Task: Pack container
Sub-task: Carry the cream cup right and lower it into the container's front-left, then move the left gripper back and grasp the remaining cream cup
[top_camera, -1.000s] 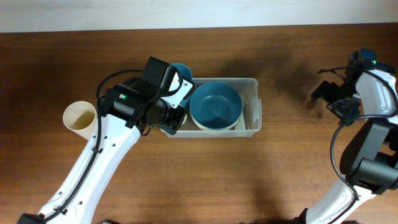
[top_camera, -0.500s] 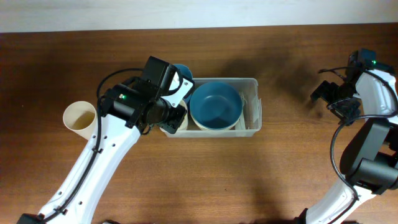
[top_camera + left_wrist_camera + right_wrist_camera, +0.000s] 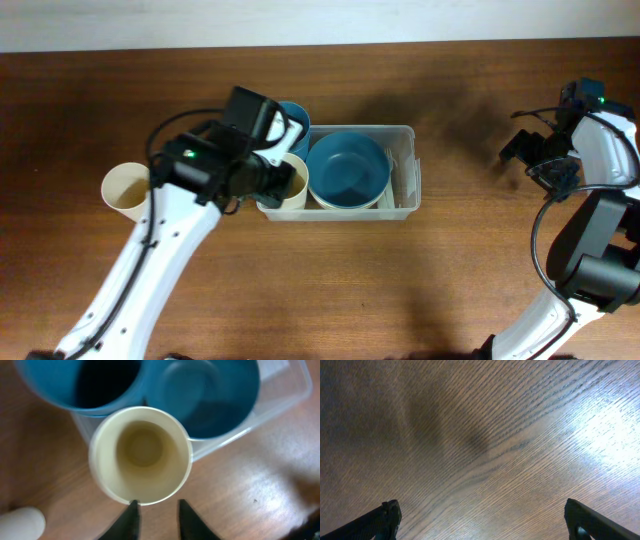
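The clear container [image 3: 405,133] stands mid-table and holds a blue bowl [image 3: 347,170]. A cream cup [image 3: 291,186] stands upright at its left end. In the left wrist view the cream cup [image 3: 141,455] is seen from above, with the blue bowl [image 3: 210,395] and the container rim [image 3: 282,402] beyond it. My left gripper [image 3: 268,188] [image 3: 159,512] is open and empty, its fingertips just beside the cup's rim. My right gripper [image 3: 535,152] [image 3: 485,525] is wide open over bare wood at the far right.
A blue cup [image 3: 293,114] [image 3: 90,382] stands against the container's back left corner. A second cream cup [image 3: 128,187] stands on the table to the left. A white strip lies along the container's right wall [image 3: 408,175].
My left gripper has begun to open over the container, partly uncovering the cream cup now standing at its left end. The right arm has not moved.
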Motion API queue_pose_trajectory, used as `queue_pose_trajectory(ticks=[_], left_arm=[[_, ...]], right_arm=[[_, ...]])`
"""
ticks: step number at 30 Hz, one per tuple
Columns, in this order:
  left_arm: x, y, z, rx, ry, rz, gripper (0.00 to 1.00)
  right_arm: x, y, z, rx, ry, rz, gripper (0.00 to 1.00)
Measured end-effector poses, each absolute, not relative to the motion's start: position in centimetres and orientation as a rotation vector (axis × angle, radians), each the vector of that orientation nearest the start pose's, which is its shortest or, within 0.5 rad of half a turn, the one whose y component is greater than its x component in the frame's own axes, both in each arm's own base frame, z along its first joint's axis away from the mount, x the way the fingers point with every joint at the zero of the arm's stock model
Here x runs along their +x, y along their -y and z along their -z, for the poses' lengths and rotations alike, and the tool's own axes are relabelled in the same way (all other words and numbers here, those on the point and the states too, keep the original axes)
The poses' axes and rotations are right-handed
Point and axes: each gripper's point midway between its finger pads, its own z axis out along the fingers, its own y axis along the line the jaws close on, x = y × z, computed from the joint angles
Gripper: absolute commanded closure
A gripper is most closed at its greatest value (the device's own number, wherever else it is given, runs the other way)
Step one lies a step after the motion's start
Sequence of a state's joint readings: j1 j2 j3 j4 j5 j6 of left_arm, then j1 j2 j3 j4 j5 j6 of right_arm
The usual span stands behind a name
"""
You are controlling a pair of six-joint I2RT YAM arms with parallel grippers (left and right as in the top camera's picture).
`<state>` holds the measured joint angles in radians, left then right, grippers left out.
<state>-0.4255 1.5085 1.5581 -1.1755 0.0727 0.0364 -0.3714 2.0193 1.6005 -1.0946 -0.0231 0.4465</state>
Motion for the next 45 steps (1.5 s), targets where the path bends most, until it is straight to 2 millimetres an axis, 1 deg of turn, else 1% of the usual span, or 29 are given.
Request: queue_pose_trajectory(ticks=[1,2,3,6,8,10,13,15,18,24,27,32,35,36,37,38,39,40,41,43,45], left_arm=[[31.6,14.9,-23.3,0.592,-2.634,0.205,0.37],[31.6,14.1,-24.0,0.53,-2.632,0.189,0.34],[31.6,13.1,-24.7,0.478,-2.628,0.168,0.32],[31.0,8.6,-26.9,0.27,-2.609,0.048,0.32],[30.2,5.3,-28.0,0.114,-2.603,-0.038,0.31],[29.5,2.6,-28.4,-0.036,-2.605,-0.102,0.31],[29.3,-0.4,-28.1,-0.218,-2.615,-0.167,0.3],[29.6,-1.7,-27.5,-0.298,-2.627,-0.194,0.3],[30.3,-2.9,-26.2,-0.372,-2.657,-0.226,0.31],[33.2,-4.2,-22.5,-0.452,-2.722,-0.26,0.3],[34.2,-5.0,-20.5,-0.49,-2.767,-0.274,0.3],[34.7,-6.3,-17.4,-0.556,-2.849,-0.277,0.31],[34.9,-6.7,-15.5,-0.594,-2.903,-0.251,0.32],[34.9,-6.7,-15.1,-0.601,-2.916,-0.241,0.34],[34.9,-6.7,-14.6,-0.611,-2.932,-0.228,0.4],[35.0,-6.7,-14.0,-0.625,-2.949,-0.215,0.47],[35.0,-6.7,-13.4,-0.633,-2.965,-0.203,0.69],[35.0,-6.7,-12.9,-0.639,-2.98,-0.194,0.89],[35.0,-6.6,-12.5,-0.638,-2.992,-0.188,0.99],[35.0,-6.4,-12.0,-0.638,-3.009,-0.168,0.98],[35.0,-6.0,-12.0,-0.638,-3.013,-0.141,0.99]], right_arm=[[37.1,14.0,-6.1,1.225,-2.831,-0.039,0.01],[37.1,14.0,-6.1,1.227,-2.831,-0.038,0.01],[37.1,14.0,-6.1,1.226,-2.831,-0.038,0.01],[37.1,14.0,-6.1,1.226,-2.831,-0.039,0.01],[37.1,14.0,-6.1,1.226,-2.831,-0.039,0.01],[37.1,14.0,-6.1,1.226,-2.831,-0.038,0.01],[37.1,14.0,-6.1,1.226,-2.831,-0.039,0.01],[37.1,14.0,-6.1,1.226,-2.831,-0.038,0.01],[37.1,14.0,-6.1,1.225,-2.831,-0.038,0.01],[37.1,14.0,-6.1,1.226,-2.831,-0.039,0.01],[37.1,14.0,-6.1,1.226,-2.831,-0.038,0.01],[37.1,14.0,-6.1,1.226,-2.831,-0.039,0.01],[37.1,14.0,-6.1,1.225,-2.831,-0.038,0.01],[37.1,14.0,-6.1,1.226,-2.831,-0.039,0.01],[37.1,14.0,-6.1,1.226,-2.831,-0.039,0.01],[37.1,14.0,-6.1,1.227,-2.831,-0.038,0.01],[37.1,14.0,-6.1,1.226,-2.831,-0.038,0.01],[37.1,14.0,-6.1,1.226,-2.831,-0.038,0.01],[37.1,14.0,-6.1,1.226,-2.831,-0.038,0.01],[37.1,14.0,-6.1,1.226,-2.831,-0.038,0.01],[37.1,14.0,-6.1,1.226,-2.831,-0.038,0.01]])
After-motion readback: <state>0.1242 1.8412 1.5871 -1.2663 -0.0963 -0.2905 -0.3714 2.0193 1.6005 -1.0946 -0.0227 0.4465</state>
